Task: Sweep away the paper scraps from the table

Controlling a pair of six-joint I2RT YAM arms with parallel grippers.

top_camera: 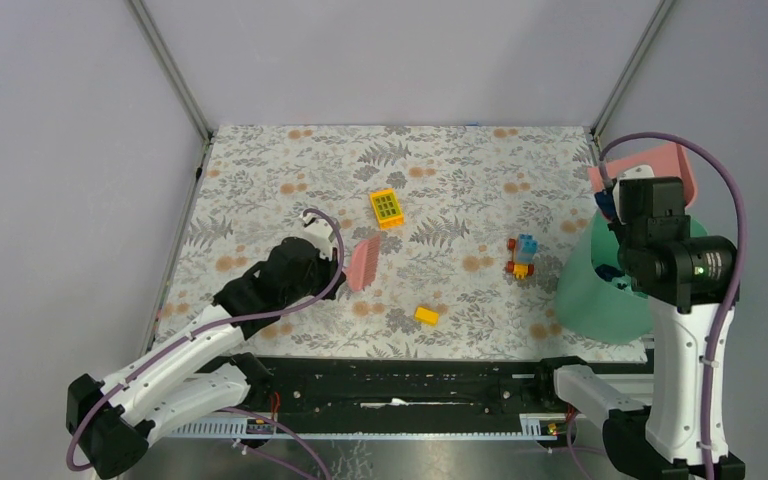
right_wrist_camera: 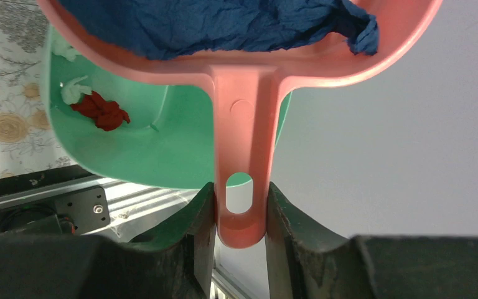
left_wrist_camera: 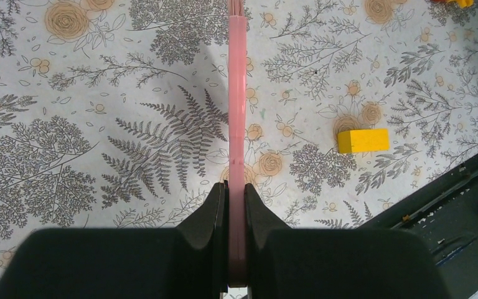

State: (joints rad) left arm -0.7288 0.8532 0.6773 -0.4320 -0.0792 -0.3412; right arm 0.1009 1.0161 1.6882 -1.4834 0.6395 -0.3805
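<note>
My left gripper [left_wrist_camera: 237,193] is shut on the pink comb-like brush [left_wrist_camera: 237,124], which stands edge-on over the table [left_wrist_camera: 68,156]; the brush also shows in the top view [top_camera: 364,262] left of centre. My right gripper [right_wrist_camera: 241,199] is shut on the handle of the pink dustpan [right_wrist_camera: 244,124], held above the green bin [right_wrist_camera: 162,149] at the table's right edge [top_camera: 600,290]. A dark blue paper scrap [right_wrist_camera: 224,25] lies in the dustpan. A red scrap [right_wrist_camera: 103,112] and a white scrap [right_wrist_camera: 73,89] lie in the bin. No scraps show on the table.
Yellow building blocks lie on the table: a studded one [top_camera: 386,208] at centre back, a small one [top_camera: 426,316] near the front, also in the left wrist view [left_wrist_camera: 363,140]. A blue-yellow-red block cluster [top_camera: 523,255] sits right of centre. Walls enclose the table.
</note>
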